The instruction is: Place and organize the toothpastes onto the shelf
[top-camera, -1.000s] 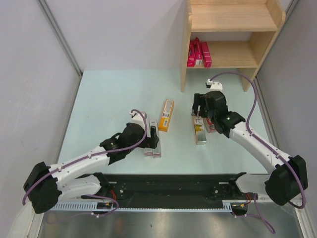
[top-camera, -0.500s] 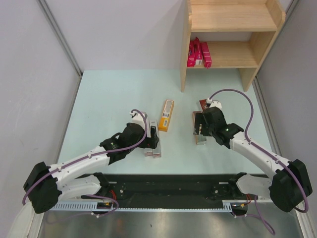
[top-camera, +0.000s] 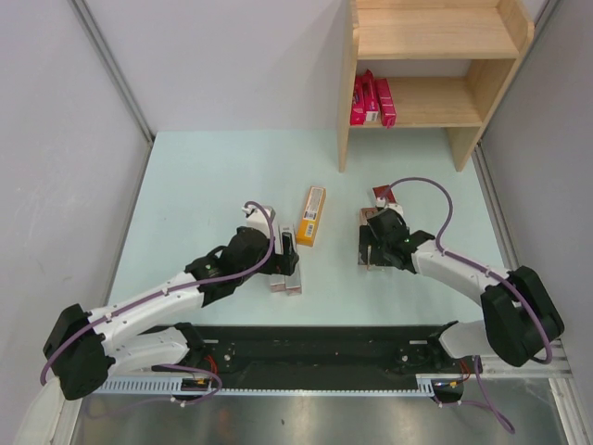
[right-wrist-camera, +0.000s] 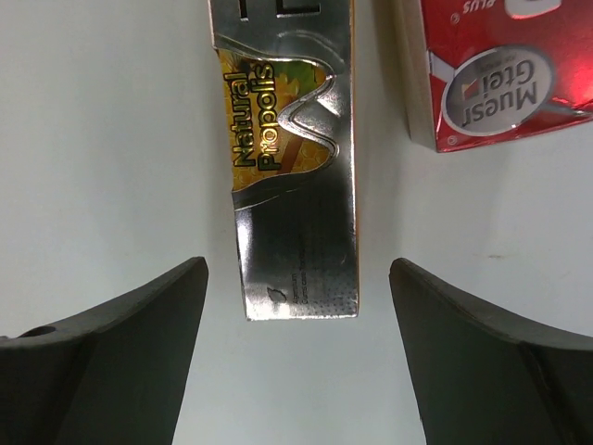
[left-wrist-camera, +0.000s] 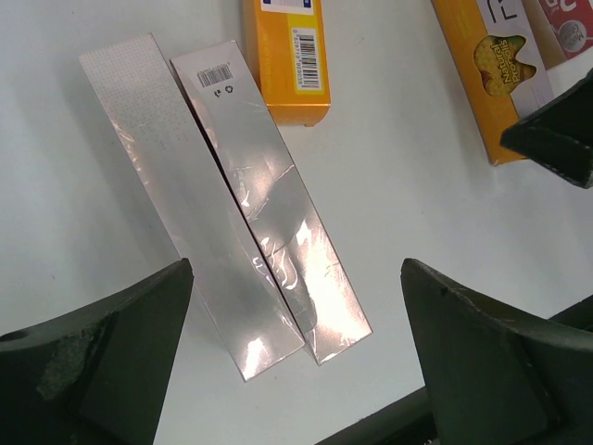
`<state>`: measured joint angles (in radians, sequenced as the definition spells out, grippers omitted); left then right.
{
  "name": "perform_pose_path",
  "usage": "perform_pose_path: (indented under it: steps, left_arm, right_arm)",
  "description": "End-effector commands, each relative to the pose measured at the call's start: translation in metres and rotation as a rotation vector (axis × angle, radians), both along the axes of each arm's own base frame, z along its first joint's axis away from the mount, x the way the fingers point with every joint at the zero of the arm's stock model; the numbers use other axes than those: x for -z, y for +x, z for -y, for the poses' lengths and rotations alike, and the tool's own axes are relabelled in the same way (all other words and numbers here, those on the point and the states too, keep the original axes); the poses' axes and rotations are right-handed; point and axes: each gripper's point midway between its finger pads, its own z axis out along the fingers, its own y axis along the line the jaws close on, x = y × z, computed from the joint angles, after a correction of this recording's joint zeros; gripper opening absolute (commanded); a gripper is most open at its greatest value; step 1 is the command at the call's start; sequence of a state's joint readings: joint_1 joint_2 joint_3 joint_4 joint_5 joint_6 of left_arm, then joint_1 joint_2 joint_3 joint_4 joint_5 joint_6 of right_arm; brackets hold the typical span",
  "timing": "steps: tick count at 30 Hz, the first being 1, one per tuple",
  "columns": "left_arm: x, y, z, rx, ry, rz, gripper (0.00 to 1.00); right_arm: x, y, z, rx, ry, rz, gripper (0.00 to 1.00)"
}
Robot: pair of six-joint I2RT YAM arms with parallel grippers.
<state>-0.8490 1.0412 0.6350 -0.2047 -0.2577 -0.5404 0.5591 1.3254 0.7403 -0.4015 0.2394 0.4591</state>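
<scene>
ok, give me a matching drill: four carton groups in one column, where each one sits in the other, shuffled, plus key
1 pink cartons
2 silver cartons
3 gold carton
4 orange carton

A under the open right gripper
B on the shelf, lower board
C under the open left gripper
D on the table, under neither gripper

Pairs: 1-B, 2-C, 3-A, 4-D

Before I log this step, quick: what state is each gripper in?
Left gripper: open, empty, above the silver cartons.
Right gripper: open, empty, over the gold carton.
</scene>
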Motion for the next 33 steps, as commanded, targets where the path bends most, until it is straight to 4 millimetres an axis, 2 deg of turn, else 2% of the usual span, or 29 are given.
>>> perform_pose_path:
  steps: [1,7,9,14,15,21,25,29,33]
  left_arm:
    - [-0.027,0.005,0.01,0.022,-0.046,0.053,0.99]
    - [-0.028,0.004,0.008,0.019,-0.051,0.053,1.0]
    - [-0.029,0.004,0.009,0.019,-0.057,0.055,1.0]
    - [-0.031,0.003,0.011,0.023,-0.068,0.055,1.0]
    - [-0.033,0.003,0.011,0.024,-0.072,0.057,1.0]
    - [-0.038,0.002,0.012,0.029,-0.088,0.062,1.0]
    - [-0.041,0.002,0.014,0.039,-0.098,0.066,1.0]
    - [-0.046,0.0,0.021,0.062,-0.126,0.062,1.0]
    - [-0.063,-0.001,0.036,0.121,-0.206,0.067,1.0]
  right_arm:
    - [0.009,0.008,-0.007,0.029,0.017,0.009,0.84]
    - [0.022,0.011,-0.004,0.056,-0.003,0.004,0.78]
    - [0.022,0.013,-0.004,0.054,0.0,0.009,0.7]
    - [0.022,0.015,-0.003,0.057,0.006,0.007,0.61]
    - [0.023,0.015,-0.003,0.057,0.007,0.005,0.54]
    - [0.016,0.015,-0.005,0.044,0.016,0.021,0.39]
    - [0.005,0.015,-0.007,0.032,0.026,0.051,0.36]
    - [-0.014,0.014,-0.01,0.009,0.041,0.105,0.29]
    - [-0.045,0.011,-0.014,-0.012,0.075,0.19,0.28]
